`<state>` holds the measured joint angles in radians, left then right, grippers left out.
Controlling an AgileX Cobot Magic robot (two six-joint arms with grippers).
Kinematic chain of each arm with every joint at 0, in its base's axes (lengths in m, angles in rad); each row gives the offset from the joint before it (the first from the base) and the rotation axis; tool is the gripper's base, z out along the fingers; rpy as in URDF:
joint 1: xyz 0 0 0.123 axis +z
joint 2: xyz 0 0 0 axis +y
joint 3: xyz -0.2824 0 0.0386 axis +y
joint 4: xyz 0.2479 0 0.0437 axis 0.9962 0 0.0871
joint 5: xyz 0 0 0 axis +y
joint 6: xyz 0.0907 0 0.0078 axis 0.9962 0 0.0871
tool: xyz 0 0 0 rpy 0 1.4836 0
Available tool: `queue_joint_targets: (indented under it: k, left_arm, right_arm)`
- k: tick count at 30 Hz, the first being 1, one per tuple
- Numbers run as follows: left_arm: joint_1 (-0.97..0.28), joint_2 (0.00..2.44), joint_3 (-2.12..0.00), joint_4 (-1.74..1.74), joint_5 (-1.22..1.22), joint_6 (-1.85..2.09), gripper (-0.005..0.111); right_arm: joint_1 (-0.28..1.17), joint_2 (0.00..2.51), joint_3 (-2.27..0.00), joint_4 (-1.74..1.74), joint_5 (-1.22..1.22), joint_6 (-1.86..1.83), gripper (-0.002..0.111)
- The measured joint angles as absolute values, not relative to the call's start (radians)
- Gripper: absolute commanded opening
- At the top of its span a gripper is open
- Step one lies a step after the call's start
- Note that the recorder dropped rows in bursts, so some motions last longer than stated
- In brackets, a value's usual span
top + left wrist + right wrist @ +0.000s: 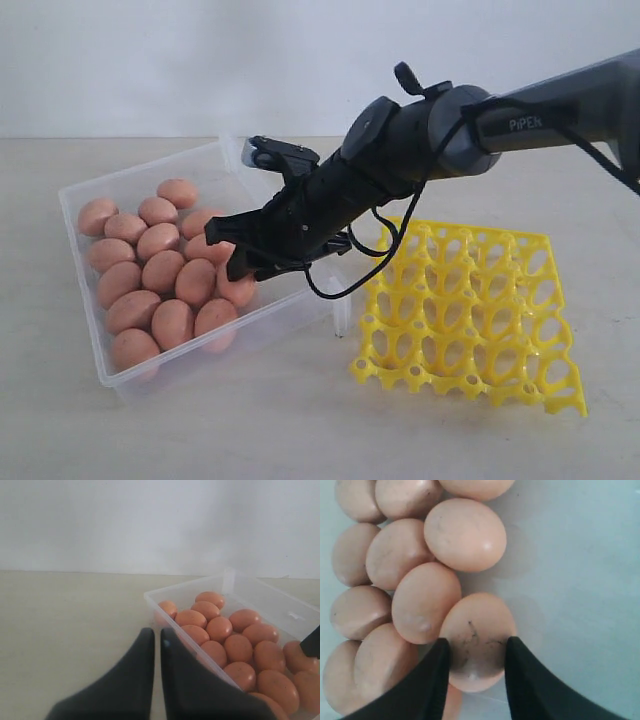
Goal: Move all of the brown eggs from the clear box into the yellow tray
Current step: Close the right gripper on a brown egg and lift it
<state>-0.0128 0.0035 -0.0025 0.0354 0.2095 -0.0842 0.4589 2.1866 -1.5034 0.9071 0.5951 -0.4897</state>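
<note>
The right gripper (232, 258) reaches into the clear box (80, 215) on the left of the tabletop (250, 430), jaws part open just over one speckled brown egg (479, 625) at the right edge of the heaped brown eggs (160, 270). The yellow tray (470, 300) lies just right of the box. The left gripper (156, 640) has its jaws pressed together.

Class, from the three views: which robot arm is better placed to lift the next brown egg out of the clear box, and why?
Right. The right gripper is inside the clear box, fingers just over a speckled egg. The left gripper sits shut outside the box, holding nothing.
</note>
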Motion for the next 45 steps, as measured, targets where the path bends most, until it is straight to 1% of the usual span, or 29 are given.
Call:
queue_joint_targets:
  k: [1,3,19,24,31,33,34,37,39,40,41,45]
  left_arm:
    - [-0.013,0.003,-0.003,0.035,0.209,-0.084,0.004]
    - [-0.013,0.003,-0.003,0.035,0.209,-0.084,0.004]
    - [-0.013,0.003,-0.003,0.035,0.209,-0.084,0.004]
    - [-0.013,0.003,-0.003,0.035,0.209,-0.084,0.004]
    - [-0.013,0.003,-0.003,0.035,0.209,-0.084,0.004]
    - [-0.013,0.003,-0.003,0.035,0.209,-0.084,0.004]
    - [-0.013,0.003,-0.003,0.035,0.209,-0.084,0.004]
    - [-0.013,0.003,-0.003,0.035,0.209,-0.084,0.004]
    - [-0.013,0.003,-0.003,0.035,0.209,-0.084,0.004]
    - [-0.013,0.003,-0.003,0.035,0.209,-0.084,0.004]
    - [-0.013,0.003,-0.003,0.035,0.209,-0.084,0.004]
    - [-0.013,0.003,-0.003,0.035,0.209,-0.084,0.004]
  right_arm:
    - [0.459,2.191,-1.508,0.905,0.600,-0.492,0.045]
    - [0.459,2.193,-1.513,0.898,0.615,-0.496,0.055]
    - [0.459,2.204,-1.526,0.891,0.530,-0.482,0.055]
    - [0.471,2.228,-1.577,0.821,0.561,-0.484,0.055]
    - [0.506,2.241,-1.605,0.686,0.526,-0.386,0.055]
    - [0.506,2.248,-1.609,0.660,0.526,-0.372,0.051]
    - [0.506,2.252,-1.612,0.648,0.530,-0.367,0.046]
    - [0.506,2.254,-1.615,0.634,0.538,-0.362,0.026]
    - [0.506,2.255,-1.618,0.634,0.541,-0.362,0.010]
    - [0.506,2.255,-1.619,0.634,0.544,-0.362,0.004]
    - [0.506,2.255,-1.618,0.634,0.546,-0.362,0.000]
    - [0.506,2.255,-1.620,0.634,0.552,-0.373,0.000]
